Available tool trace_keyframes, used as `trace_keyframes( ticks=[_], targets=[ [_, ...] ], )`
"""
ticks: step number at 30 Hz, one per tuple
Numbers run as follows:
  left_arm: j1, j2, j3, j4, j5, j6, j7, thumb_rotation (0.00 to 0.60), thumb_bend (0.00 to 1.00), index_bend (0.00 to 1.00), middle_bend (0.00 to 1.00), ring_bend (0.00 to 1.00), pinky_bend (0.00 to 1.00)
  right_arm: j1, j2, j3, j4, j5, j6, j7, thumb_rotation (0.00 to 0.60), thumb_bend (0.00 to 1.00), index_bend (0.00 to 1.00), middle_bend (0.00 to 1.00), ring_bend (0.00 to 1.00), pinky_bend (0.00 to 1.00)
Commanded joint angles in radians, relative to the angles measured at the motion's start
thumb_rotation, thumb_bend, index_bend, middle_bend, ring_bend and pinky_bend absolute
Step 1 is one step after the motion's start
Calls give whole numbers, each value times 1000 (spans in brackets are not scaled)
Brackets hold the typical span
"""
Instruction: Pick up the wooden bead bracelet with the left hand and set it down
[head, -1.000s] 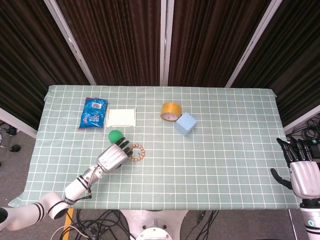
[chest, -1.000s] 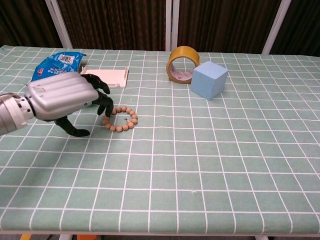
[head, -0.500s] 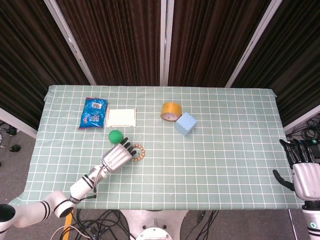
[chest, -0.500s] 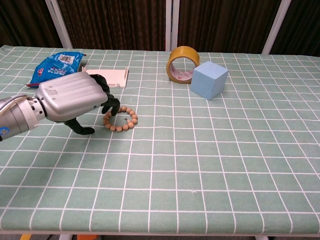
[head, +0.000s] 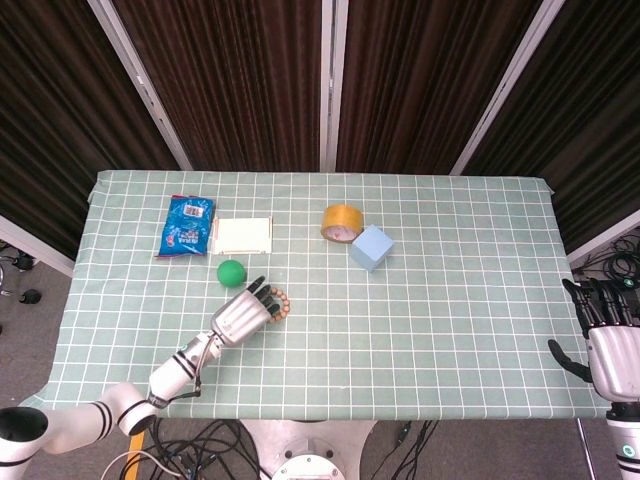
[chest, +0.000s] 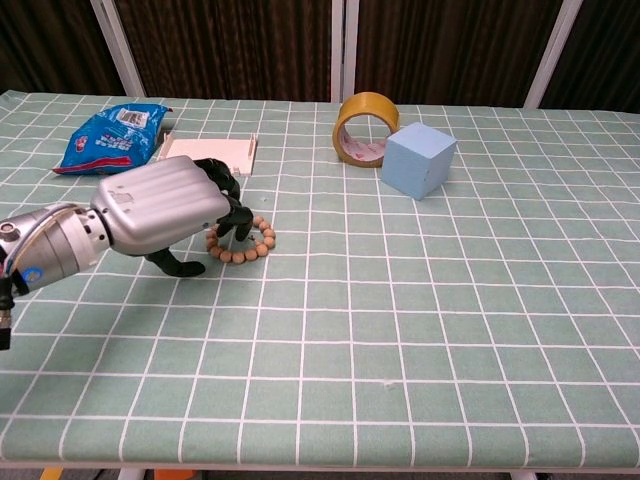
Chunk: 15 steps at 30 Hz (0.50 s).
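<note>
Head view. Shows the table (head: 450, 300) with its green checked cloth, and near the front left the left robot hand (head: 243, 317), reaching in low from the near edge. Covers the near part of the wooden bead bracelet (head: 279, 304), so only the far beads peek out past the fingertips. Sits just in front of a green ball (head: 231, 271), apart from it. Further back, well away from the grasp: a blue snack bag (head: 186, 225), a flat white box (head: 243, 236), a roll of yellow tape (head: 342, 222) and a light blue cube (head: 371, 247) touching or almost touching the roll. At the far right edge, the right robot hand (head: 612, 350), upright, released, fingers apart, holding nothing; probably parked there because the task needs only the left.

Chest view. Gives the better look at the contact. Lies flat on the cloth, this bracelet, as a full ring, not lifted. Dark fingers (chest: 232, 215) bent down onto its left side, seemingly into the ring, with the thumb on the cloth outside. Looks like a pinch being prepared, palm down and low so a thin bead string can be caught between thumb and fingertip. Not clenched on the beads so far as visible, so best counted as released. Calls next for closing on the near beads, then lifting.
</note>
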<state>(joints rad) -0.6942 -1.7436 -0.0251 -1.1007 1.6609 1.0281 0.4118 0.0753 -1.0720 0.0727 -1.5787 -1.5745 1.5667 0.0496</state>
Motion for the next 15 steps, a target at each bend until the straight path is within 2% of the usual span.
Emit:
trace_keyframes(
  ticks=[1,15],
  targets=[
    [-3,-8,3,10,-10,-6,-11,600,210,409,464,223,180,-1,-1,1,4,2,0,4,600,158,45,168,0,0],
    [-10,-33,22,49,-29,-11,-75,600,322,443,494,223,180,-4,-3,3,14,4,3,13,600,158,46,169,0,0]
  ],
)
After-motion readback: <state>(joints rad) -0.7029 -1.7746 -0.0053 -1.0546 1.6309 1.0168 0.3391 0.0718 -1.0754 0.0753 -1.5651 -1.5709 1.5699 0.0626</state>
